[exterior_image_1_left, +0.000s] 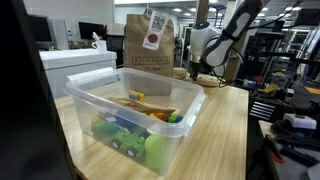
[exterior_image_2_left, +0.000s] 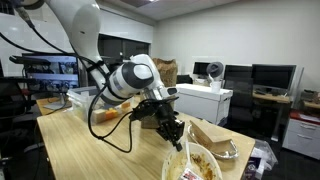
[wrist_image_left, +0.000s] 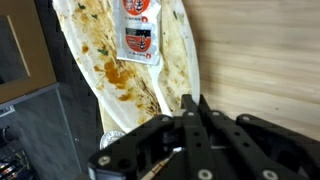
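A white disposable bowl (wrist_image_left: 100, 50), smeared with orange sauce, lies on the wooden table (wrist_image_left: 265, 50), and a printed sauce packet (wrist_image_left: 138, 35) rests inside it. In the wrist view my gripper (wrist_image_left: 192, 100) has its two black fingers pressed together at the bowl's right rim. A thin white strip of that rim runs in between the tips. In an exterior view the gripper (exterior_image_2_left: 178, 138) points down at the far left edge of the same bowl (exterior_image_2_left: 205, 166), close to the table's corner. The gripper (exterior_image_1_left: 196, 70) looks small and far off in an exterior view.
A brown cardboard tray (exterior_image_2_left: 215, 133) lies beside the bowl. A brown paper bag (exterior_image_1_left: 150, 40) stands at the table's back. A clear plastic bin (exterior_image_1_left: 130, 105) holding green and orange toys takes up the other end.
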